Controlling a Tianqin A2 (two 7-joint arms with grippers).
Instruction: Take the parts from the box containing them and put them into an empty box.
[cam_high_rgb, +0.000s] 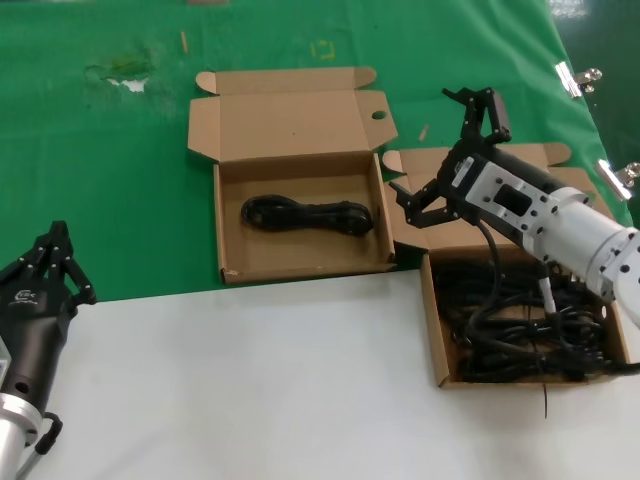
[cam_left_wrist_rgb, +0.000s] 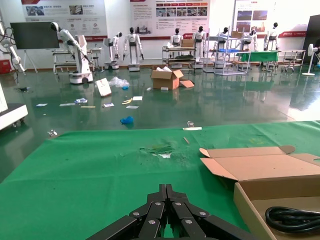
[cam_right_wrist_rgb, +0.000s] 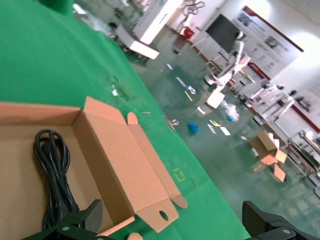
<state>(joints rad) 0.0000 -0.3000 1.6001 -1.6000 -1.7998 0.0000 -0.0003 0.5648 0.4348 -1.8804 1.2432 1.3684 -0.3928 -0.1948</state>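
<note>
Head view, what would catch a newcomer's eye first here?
The right gripper, fingers spread wide and empty, hangs between two open cardboard boxes. The box under its arm holds a tangled heap of black power cables, while the other box, on the green cloth, holds a single coiled cable. The left gripper waits at the near left corner.

Your left pincer (cam_left_wrist_rgb: 167, 200) sits low at the near edge, its black fingers (cam_left_wrist_rgb: 156, 212) pressed together to a point over the green surface (cam_left_wrist_rgb: 90, 170). To its right you see an open cardboard box (cam_left_wrist_rgb: 265, 187), lid flap laid back toward the far side, with a coiled black cable (cam_left_wrist_rgb: 292, 219) inside. Beyond the surface lies a hall floor with scattered litter and white robots (cam_left_wrist_rgb: 132, 47) along the far wall.
</note>
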